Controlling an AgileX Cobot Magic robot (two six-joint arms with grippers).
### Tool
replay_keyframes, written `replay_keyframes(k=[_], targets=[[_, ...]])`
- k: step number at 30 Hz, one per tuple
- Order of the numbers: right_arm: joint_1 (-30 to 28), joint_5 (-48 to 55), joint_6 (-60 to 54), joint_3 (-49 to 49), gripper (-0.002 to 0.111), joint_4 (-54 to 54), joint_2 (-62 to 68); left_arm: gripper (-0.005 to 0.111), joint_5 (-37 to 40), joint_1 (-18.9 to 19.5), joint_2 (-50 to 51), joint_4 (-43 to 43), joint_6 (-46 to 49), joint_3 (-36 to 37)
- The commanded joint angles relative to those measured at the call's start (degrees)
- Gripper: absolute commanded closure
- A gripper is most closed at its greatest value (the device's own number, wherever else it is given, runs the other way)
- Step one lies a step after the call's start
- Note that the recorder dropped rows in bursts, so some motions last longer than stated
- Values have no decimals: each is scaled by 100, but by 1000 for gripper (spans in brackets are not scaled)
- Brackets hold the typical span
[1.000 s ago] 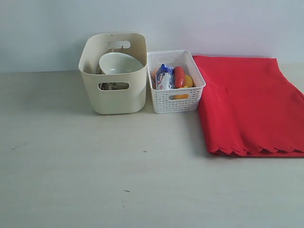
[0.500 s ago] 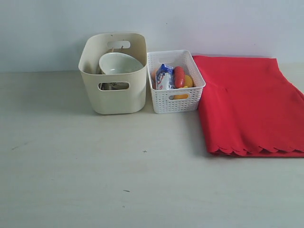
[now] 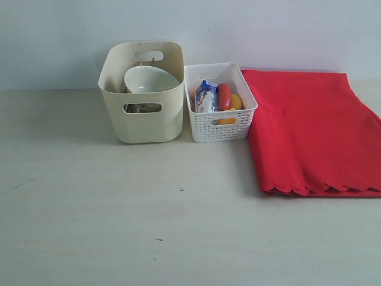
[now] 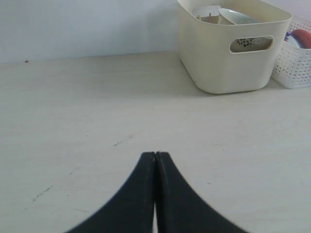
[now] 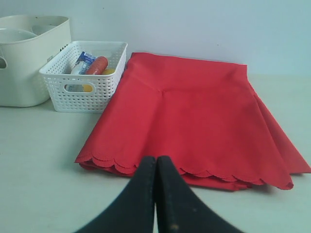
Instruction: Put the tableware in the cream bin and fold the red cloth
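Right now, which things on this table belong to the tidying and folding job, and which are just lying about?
Part of the job:
- tall cream plastic bin
- white round bowl, already inside that bin
- large bright red cloth with a scalloped edge

Just lying about:
- low white lattice plastic basket
- blue-and-white milk carton, red sausage and yellow food item inside that basket

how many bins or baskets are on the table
2. The cream bin stands at the back, holding a white bowl; the white lattice basket sits right beside it, between it and the red cloth. No other seems hidden.
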State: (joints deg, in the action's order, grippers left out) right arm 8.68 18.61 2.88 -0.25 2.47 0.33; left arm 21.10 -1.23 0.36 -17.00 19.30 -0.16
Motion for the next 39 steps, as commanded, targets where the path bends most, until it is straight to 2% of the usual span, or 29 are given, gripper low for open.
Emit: replay_keyframes(k=[1,39], targets=[[-40,-96,26,25,108,40,-33,107,-26,16,-36,-14,-10,16],[-40,-96,26,25,108,40,-33,107,-26,16,-36,-14,-10,16]])
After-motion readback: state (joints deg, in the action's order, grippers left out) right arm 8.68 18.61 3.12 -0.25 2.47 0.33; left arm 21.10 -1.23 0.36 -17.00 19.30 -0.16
